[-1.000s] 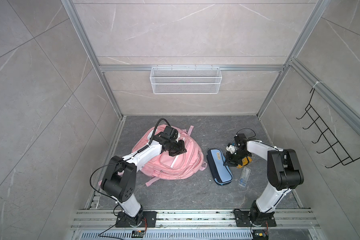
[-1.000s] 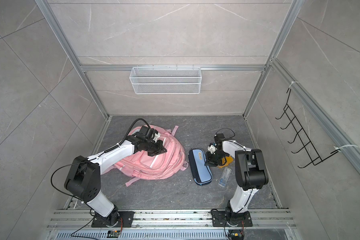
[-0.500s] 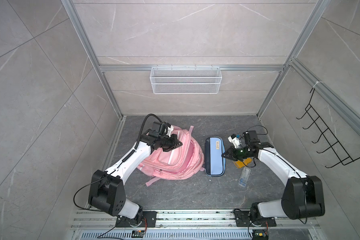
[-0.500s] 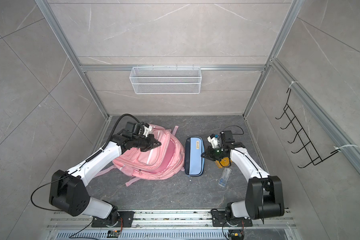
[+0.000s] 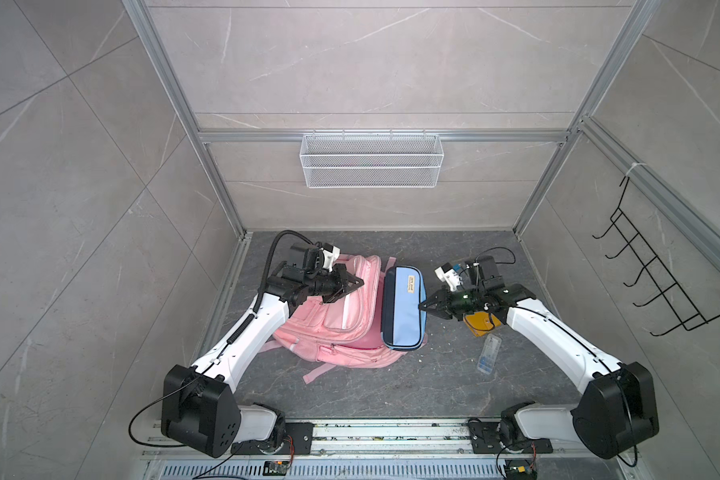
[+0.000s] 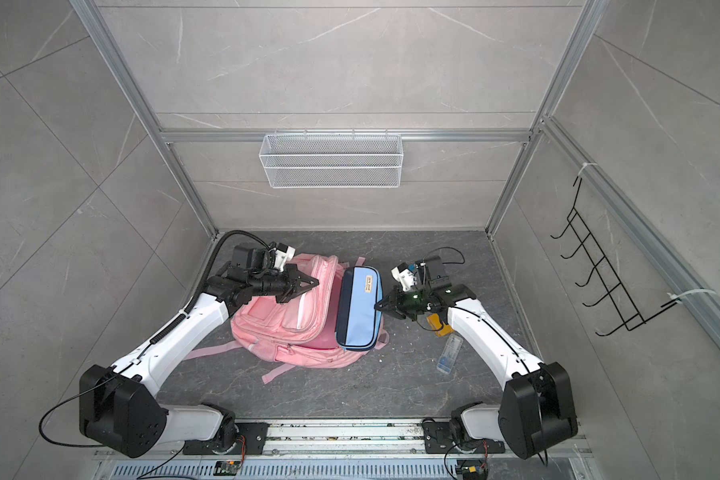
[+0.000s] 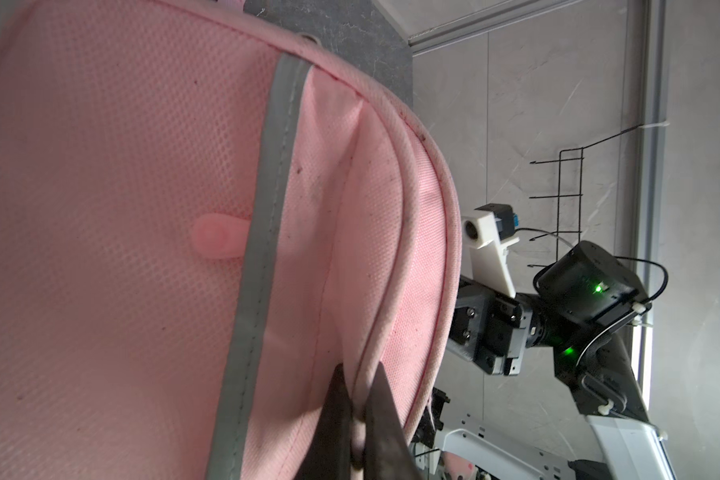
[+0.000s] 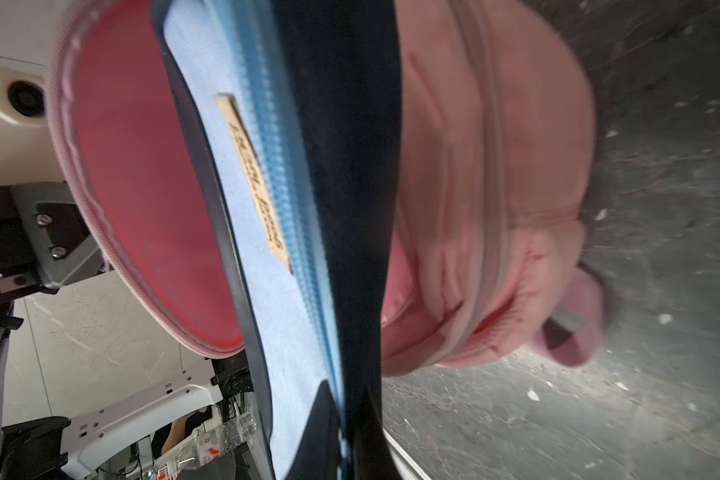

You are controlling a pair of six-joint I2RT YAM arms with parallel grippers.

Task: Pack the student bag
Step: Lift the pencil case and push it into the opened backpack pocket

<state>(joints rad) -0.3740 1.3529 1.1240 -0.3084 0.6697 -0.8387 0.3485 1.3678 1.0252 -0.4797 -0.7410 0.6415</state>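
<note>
The student bag (image 5: pixel 329 328) lies flat on the table (image 5: pixel 391 386), left of centre and nearer the left edge, with its straps trailing toward the front edge. The left hand (image 5: pixel 361 284) is clenched on the piped rim of the bag's front panel and holds it up off the body. The right hand (image 5: pixel 422 306) is clamped on the long edge of the light-blue and navy pencil case (image 5: pixel 404 316), which is held in the air at the opening between raised panel and bag body; an orange block (image 5: pixel 476 326) and a clear plastic box (image 5: pixel 488 353) lie on the table by the right arm, apart from the bag.
</note>
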